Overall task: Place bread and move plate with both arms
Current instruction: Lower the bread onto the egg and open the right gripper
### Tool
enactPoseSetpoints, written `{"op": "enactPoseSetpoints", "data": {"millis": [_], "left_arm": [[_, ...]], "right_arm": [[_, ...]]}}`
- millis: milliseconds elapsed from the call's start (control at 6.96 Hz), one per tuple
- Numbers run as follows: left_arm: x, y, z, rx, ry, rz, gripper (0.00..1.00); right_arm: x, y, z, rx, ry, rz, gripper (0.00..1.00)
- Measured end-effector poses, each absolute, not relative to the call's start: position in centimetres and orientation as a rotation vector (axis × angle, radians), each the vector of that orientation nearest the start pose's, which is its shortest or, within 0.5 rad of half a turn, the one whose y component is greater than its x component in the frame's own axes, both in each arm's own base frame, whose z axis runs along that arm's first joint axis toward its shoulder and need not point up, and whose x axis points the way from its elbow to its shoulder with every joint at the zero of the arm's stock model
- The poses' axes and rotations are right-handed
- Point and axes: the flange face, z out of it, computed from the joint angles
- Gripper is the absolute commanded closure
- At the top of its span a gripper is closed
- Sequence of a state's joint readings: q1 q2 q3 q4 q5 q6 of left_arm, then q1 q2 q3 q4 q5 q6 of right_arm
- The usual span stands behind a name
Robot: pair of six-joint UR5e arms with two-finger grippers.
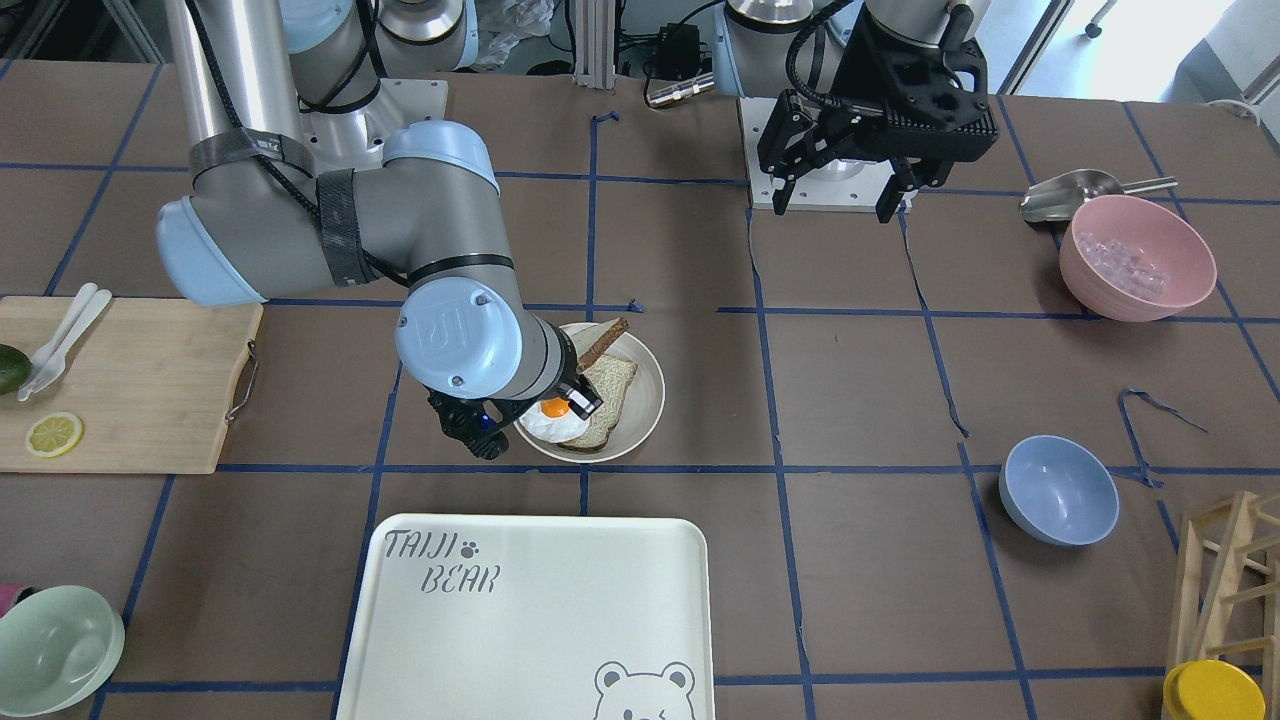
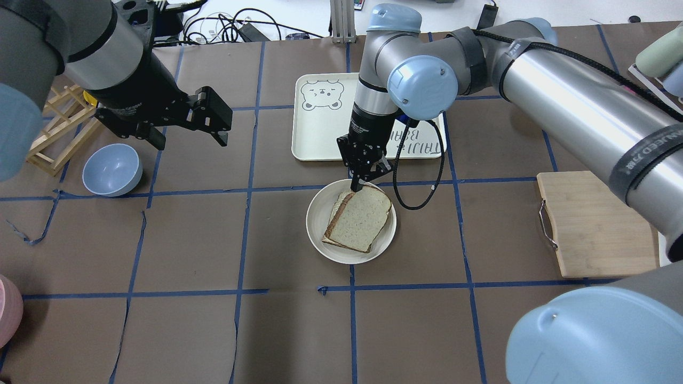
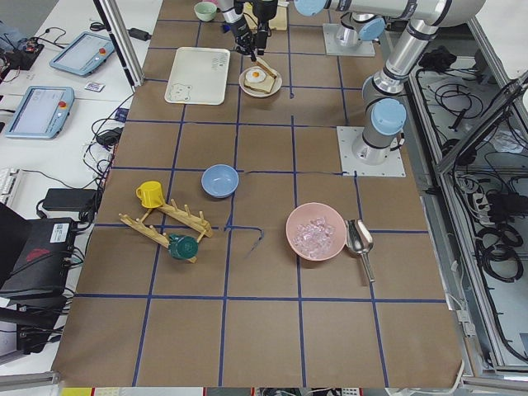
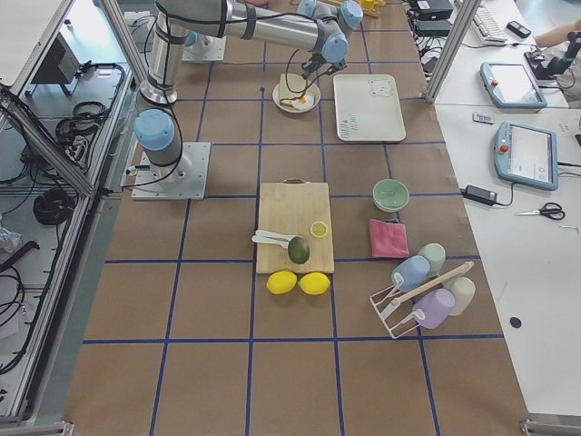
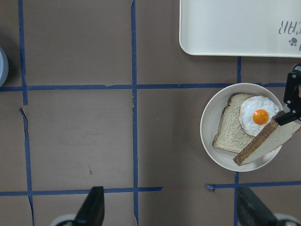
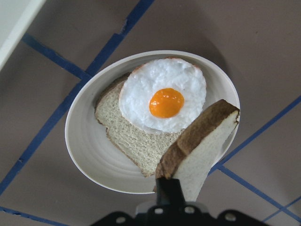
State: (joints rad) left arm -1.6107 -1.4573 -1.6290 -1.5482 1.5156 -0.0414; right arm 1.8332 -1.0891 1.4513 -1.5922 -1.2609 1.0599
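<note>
The right claw is clamped on one edge of the bread. The slice hangs tilted over the plate, which sits at the centre of the overhead view. From the claw the bread's long axis runs out across the plate, away from the tray and toward the bottom of the overhead frame. Under it the egg lies on the beiger slice, both flat in the plate. The bread's free end reaches over the rim at the right of the wrist view. I cannot tell whether it touches anything.

The coming move probably turns on tipping that free end down so the bread lands squarely on the egg, then letting go.

The left claw hangs open at the upper left of the overhead frame, well apart from the plate, so the right arm is far nearer. The tray lies just beside the plate, behind the claw. The bowl at the left and the board at the right are well apart on the counter. Nothing lies between bread and egg. A black cable loops near the plate's rim.
</note>
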Motion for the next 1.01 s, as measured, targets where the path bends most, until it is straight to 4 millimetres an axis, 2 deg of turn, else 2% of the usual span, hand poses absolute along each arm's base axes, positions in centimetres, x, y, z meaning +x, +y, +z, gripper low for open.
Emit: {"op": "enactPoseSetpoints", "data": {"millis": [144, 287, 431, 862, 1006], "left_arm": [[-15.7, -44.5, 51.5, 0.001, 3.198, -0.121, 0.00], [-15.7, -44.5, 51.5, 0.001, 3.198, -0.121, 0.00], [-15.7, -44.5, 51.5, 0.001, 3.198, -0.121, 0.00], [-15.7, -44.5, 51.5, 0.001, 3.198, -0.121, 0.00], [-15.7, -44.5, 51.5, 0.001, 3.198, -0.120, 0.00]], "right_arm": [[32.2, -56.9, 27.3, 1.237, 2.747, 0.651, 0.98], [32.4, -57.6, 26.7, 1.228, 2.741, 0.618, 0.20], [32.5, -57.9, 26.2, 1.219, 2.742, 0.592, 0.01], [32.2, -57.6, 25.7, 1.211, 2.752, 0.574, 0.00], [31.8, -57.5, 27.1, 1.178, 2.755, 0.536, 0.00]]}}
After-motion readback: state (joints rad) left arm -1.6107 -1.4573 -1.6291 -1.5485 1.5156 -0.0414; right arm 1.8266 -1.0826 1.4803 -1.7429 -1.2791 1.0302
